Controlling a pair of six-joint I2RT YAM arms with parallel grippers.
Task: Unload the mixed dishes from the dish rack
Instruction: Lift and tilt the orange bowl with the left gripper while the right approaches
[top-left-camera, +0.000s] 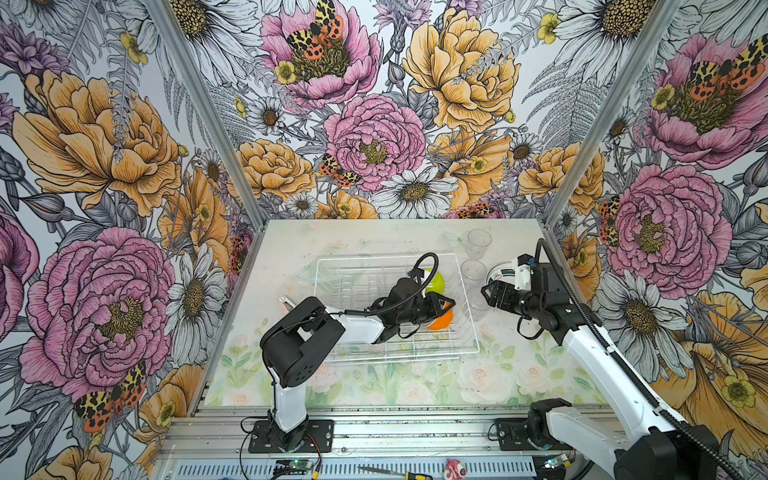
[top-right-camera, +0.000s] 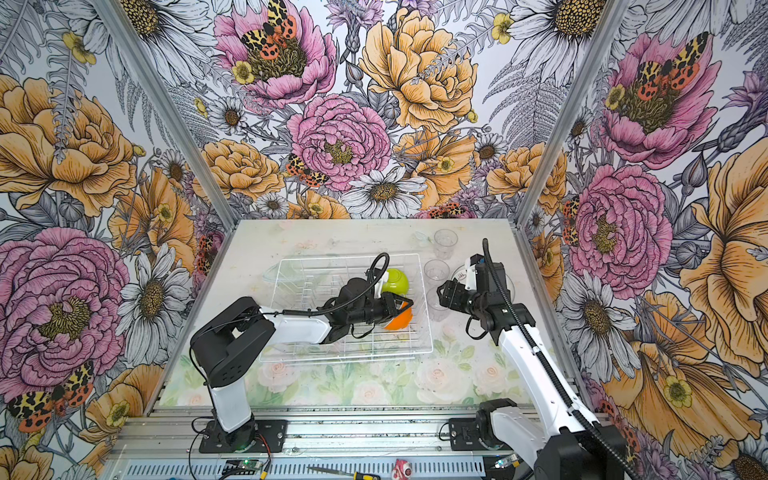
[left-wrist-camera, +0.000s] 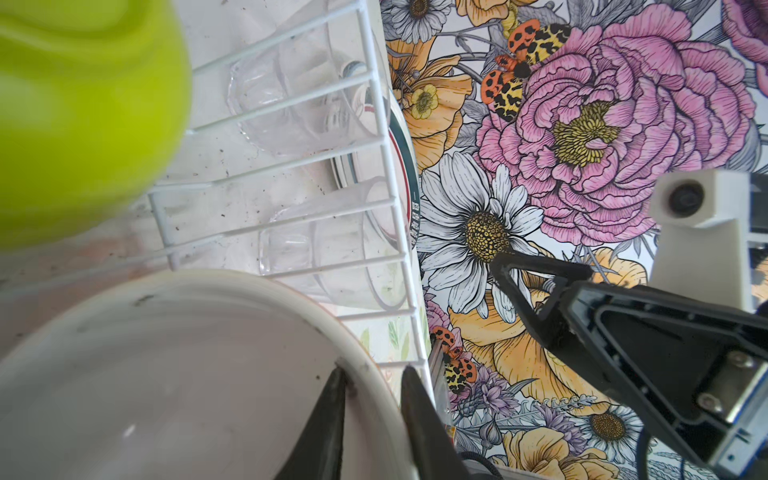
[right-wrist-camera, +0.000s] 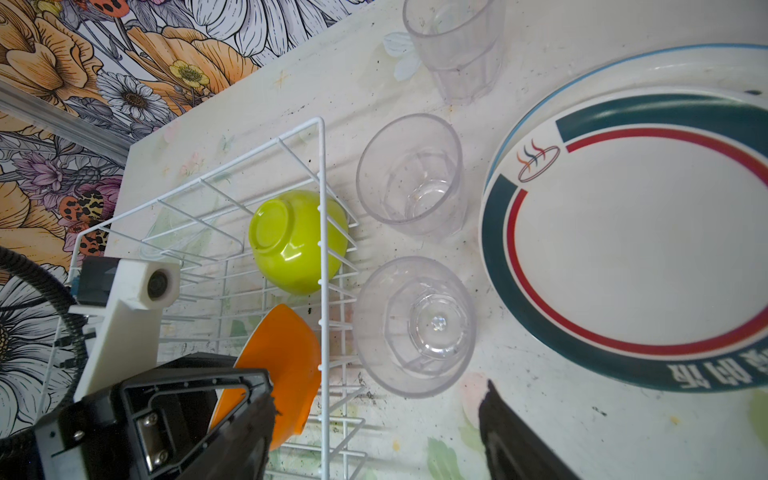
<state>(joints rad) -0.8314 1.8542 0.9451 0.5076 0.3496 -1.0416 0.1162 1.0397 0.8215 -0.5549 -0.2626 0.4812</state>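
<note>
Rose-printed desk (top-left-camera: 374, 241) between floral-papered walls (top-left-camera: 374, 124).
The left gripper (left-wrist-camera: 372, 370) pinched the orange plastic bowl (top-left-camera: 440, 322) by its rim inside the white wire rack (right-wrist-camera: 322, 174); the right gripper (top-left-camera: 487, 294) hung spread.

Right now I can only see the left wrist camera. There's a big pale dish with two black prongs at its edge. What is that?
Observer: That's the orange bowl, white inside; the left gripper pinches its rim.
Operator: And the blurry green blob?
Observer: A lime-green bowl in the dish rack, turned so its base shows.
Operator: Is the other arm busy?
Observer: No. The right gripper is open and empty, outside the rack near a clear tumbler.
</note>
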